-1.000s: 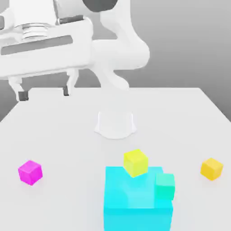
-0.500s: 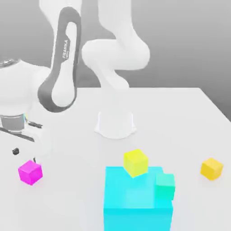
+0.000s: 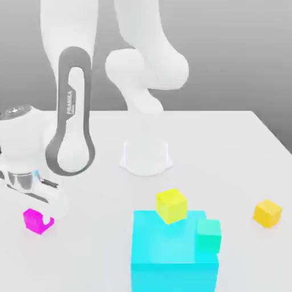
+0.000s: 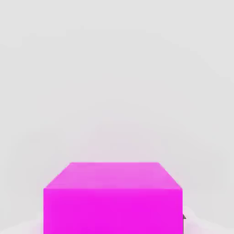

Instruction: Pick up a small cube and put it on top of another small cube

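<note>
- Inspecting the magenta cube: plain, evenly coloured, straight-edged, no marks noted; upper face paler than the side face in the hand view.
- Gripper: found lowered well to the exterior view's left of the cyan block, closed down and clamped on the magenta cube. One finger overlaps the cube's face in the exterior view.
- Magenta cube: located between the fingertips, directly beneath the hand; also well to the exterior view's left of the cyan block. It rests on the table.
</note>
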